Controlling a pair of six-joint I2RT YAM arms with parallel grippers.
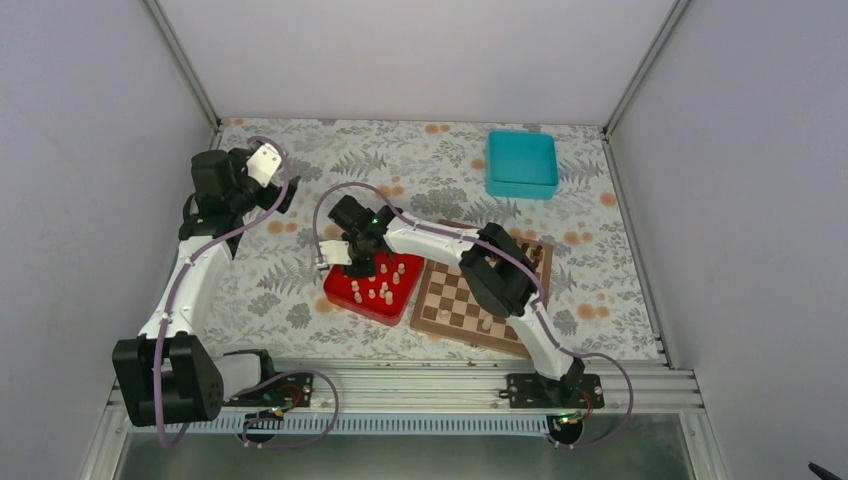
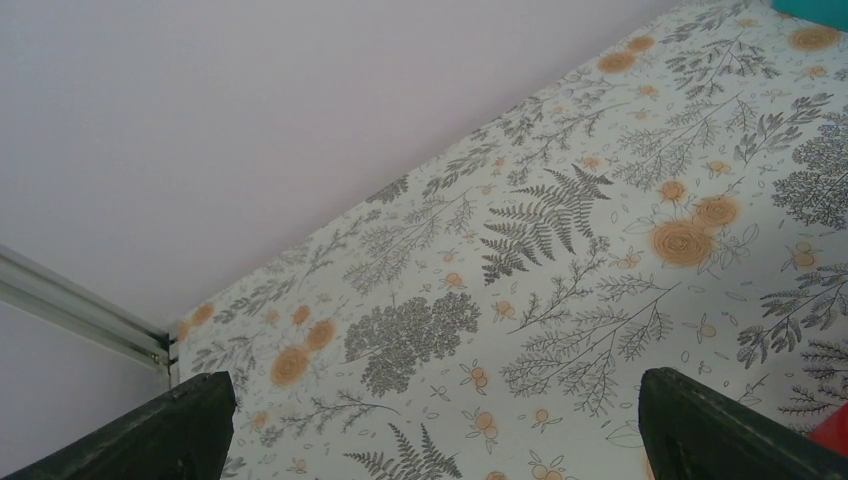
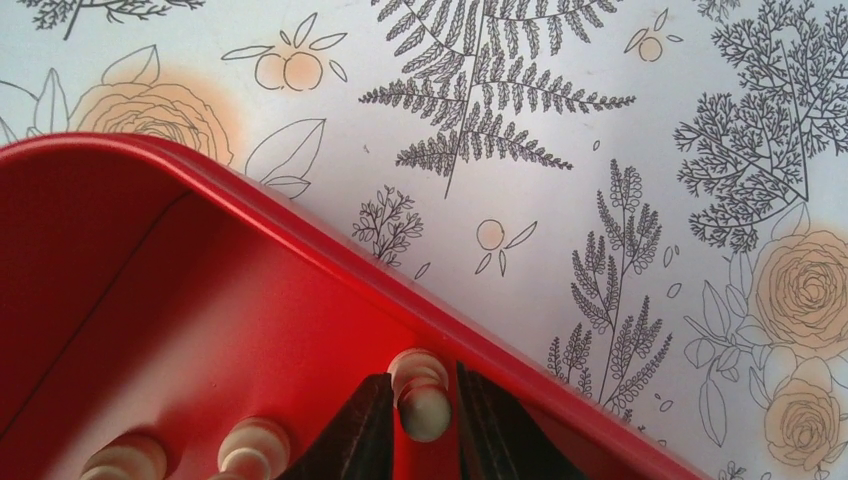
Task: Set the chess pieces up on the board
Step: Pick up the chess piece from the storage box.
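Now | right hand (image 3: 422, 385) closing on pale pawn (image 3: 424, 412) by red tray (image 3: 200, 300) rim | likely light, slick, topple-prone; pinch head | left hand (image 2: 432, 390) apart

Left arm (image 1: 185, 275) bends up and away, left gripper (image 2: 437, 388) raised, fingers spread wide. Right arm (image 1: 440, 240) reaches across to the left, wrist turned down, right gripper (image 3: 425, 412) closing on 1 piece (image 3: 419, 372).
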